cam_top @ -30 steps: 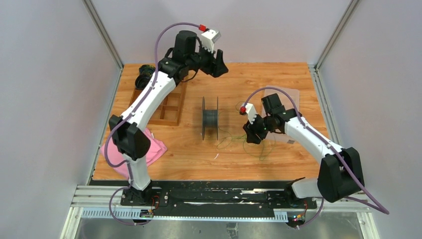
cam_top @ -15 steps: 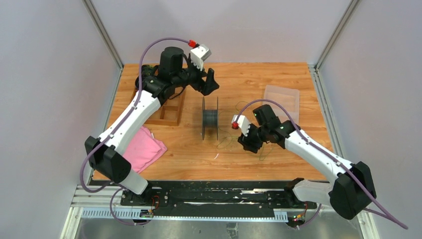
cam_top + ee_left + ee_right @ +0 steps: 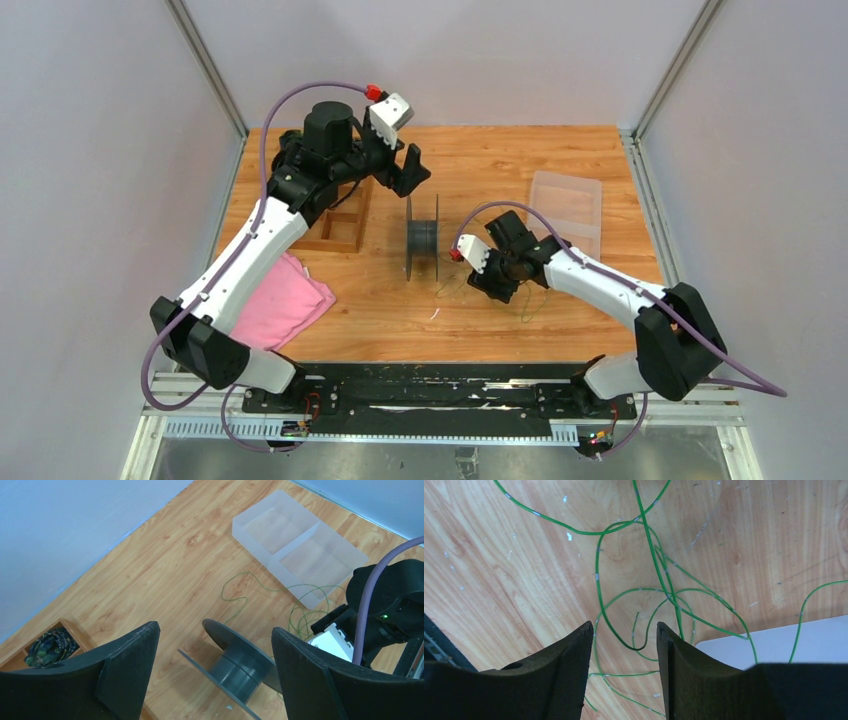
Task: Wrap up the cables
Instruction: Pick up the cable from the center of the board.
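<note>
The cables are one thin green wire (image 3: 528,300) lying in loose loops on the wooden table, right of a grey spool (image 3: 423,238). My right gripper (image 3: 497,282) hangs low over the loops. In the right wrist view its fingers (image 3: 624,625) stand apart, with wire (image 3: 599,580) loops on the table between them and nothing clamped. My left gripper (image 3: 410,172) hovers behind and above the spool. In the left wrist view it (image 3: 215,628) is wide open and empty, with the spool (image 3: 245,667) below and the wire (image 3: 240,587) beyond.
A clear plastic box (image 3: 568,205) sits at the back right, also seen in the left wrist view (image 3: 300,550). A wooden tray (image 3: 340,225) holding a dark coil (image 3: 47,642) stands at the back left. A pink cloth (image 3: 285,300) lies under the left arm.
My left gripper has come leftward towards the spool and has opened wider. The right gripper has come down lower over the wire loops.
</note>
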`<state>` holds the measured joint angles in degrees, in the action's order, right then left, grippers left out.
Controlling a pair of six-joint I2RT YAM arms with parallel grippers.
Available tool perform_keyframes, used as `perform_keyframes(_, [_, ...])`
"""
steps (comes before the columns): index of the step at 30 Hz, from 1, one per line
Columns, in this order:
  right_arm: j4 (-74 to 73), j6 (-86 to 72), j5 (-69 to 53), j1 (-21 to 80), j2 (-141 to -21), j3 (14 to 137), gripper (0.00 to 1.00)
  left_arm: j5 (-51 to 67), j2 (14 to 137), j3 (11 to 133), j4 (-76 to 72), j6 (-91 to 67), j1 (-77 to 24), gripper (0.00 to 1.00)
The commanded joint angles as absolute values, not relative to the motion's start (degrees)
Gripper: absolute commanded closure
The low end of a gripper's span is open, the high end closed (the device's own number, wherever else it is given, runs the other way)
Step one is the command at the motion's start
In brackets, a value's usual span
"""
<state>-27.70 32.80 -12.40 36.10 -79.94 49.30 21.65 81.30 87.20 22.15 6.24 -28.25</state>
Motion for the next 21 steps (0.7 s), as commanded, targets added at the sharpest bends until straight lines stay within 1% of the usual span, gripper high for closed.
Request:
perform_keyframes(1, [-25.0,34.0,-9.6,37.3,-80.3,51.5,0.52,21.0,79.5,85.4,20.4,7.9,-28.3,0.13])
perform_keyframes(5, [-24.7,34.1,-9.4,37.4,-80.3,52.7,0.63,20.8,79.0,84.5,20.2,8.3,-28.3,0.12])
perform_keyframes(12, [-25.2,34.1,-11.2,37.3,-77.3,53.6,0.89,20.7,78.0,83.2,19.1,8.8,-28.3,0.12])
perform_keyframes(15, [-26.6,33.7,-12.6,37.3,-76.9,54.5,0.98,20.9,78.0,83.1,19.2,8.8,-28.3,0.12])
perform_keyframes(17, [-28.3,32.9,-13.5,37.3,-76.5,55.7,0.99,20.9,78.0,83.0,19.3,8.8,-28.3,0.12])
perform_keyframes(21, [-32.4,28.6,-17.0,36.0,-73.7,60.3,0.99,21.0,77.3,82.1,19.2,9.4,-28.3,0.12])
